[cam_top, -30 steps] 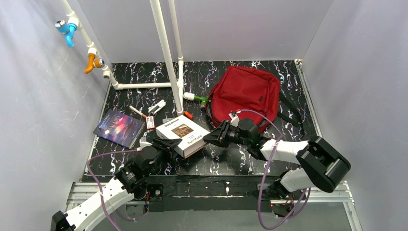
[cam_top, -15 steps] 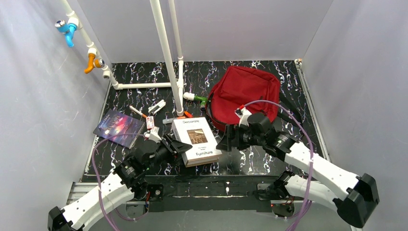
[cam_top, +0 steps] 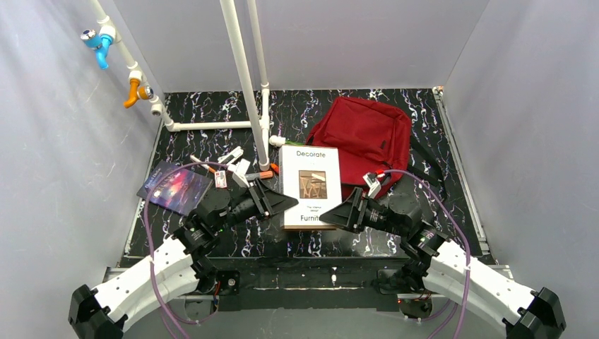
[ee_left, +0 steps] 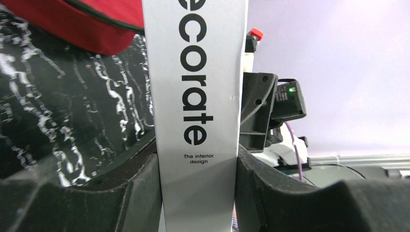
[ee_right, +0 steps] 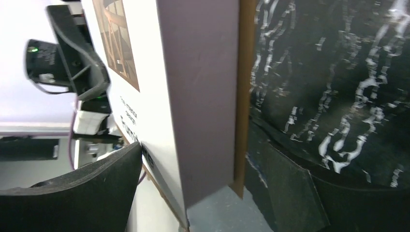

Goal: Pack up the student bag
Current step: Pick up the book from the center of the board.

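The student bag (cam_top: 364, 138), dark red, lies at the back right of the table; its edge shows in the left wrist view (ee_left: 72, 21). A white book titled "Decorate" (cam_top: 309, 185) is held up off the table in front of the bag, cover facing up. My left gripper (cam_top: 282, 205) is shut on its left, spine edge (ee_left: 198, 96), both fingers pressed against it (ee_left: 198, 193). My right gripper (cam_top: 335, 215) stands open at the book's lower right edge (ee_right: 193, 96), straddling it (ee_right: 193, 188), with a slight gap at the back cover.
A dark purple book (cam_top: 173, 187) lies at the left. Pens and small items (cam_top: 226, 166) are scattered by the white pipe stand (cam_top: 244, 85). Blue (cam_top: 99, 46) and orange (cam_top: 135, 90) taps hang on the left wall.
The left gripper lifted the white book off the table, carrying it right and towards the bag. The right gripper opened wide, drew back and came round the book's right edge.
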Controlling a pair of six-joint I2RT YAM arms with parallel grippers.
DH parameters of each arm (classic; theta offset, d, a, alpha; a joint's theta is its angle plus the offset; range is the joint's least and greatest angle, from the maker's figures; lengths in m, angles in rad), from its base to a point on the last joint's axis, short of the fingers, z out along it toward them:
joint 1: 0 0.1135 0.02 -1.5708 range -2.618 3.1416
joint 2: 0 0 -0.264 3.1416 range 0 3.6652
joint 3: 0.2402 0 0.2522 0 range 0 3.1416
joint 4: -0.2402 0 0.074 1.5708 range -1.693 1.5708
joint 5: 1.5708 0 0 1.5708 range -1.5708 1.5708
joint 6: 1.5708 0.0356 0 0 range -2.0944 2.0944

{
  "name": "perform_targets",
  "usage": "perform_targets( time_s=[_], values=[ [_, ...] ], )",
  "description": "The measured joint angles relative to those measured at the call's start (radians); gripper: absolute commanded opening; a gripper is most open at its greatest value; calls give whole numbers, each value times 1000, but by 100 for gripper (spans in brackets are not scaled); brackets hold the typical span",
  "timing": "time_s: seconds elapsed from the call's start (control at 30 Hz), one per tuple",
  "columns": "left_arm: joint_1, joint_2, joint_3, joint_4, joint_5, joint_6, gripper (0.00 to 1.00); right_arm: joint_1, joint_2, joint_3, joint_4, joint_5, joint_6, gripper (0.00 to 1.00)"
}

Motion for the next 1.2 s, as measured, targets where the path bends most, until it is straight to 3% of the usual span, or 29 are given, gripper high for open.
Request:
perform_targets(
  time_s=[0.27,0.53,0.73,0.9,1.03,1.07,1.13,1.17,1.2],
  values=[
    [0,69,-16,241,69,-51,6,0,-8,-9,182,-37,108,96],
    [0,122,-14,325,110,-71,1,0,-120,-70,301,-14,127,89],
    [0,200,8,356,199,-82,0,0,-123,-132,431,-14,129,81],
    [0,212,14,374,254,-84,0,0,-112,-132,491,-26,108,80],
    [0,248,34,397,291,-90,2,0,-105,-142,550,-36,106,61],
    [0,256,37,409,298,-92,4,-1,-104,-148,568,-37,113,57],
    [0,265,40,423,306,-89,19,-1,-105,-160,588,-40,126,48],
    [0,267,40,427,307,-79,31,-1,-113,-162,586,-39,137,41],
    [0,269,40,433,307,-66,52,0,-121,-162,565,-35,145,36]
  ],
)
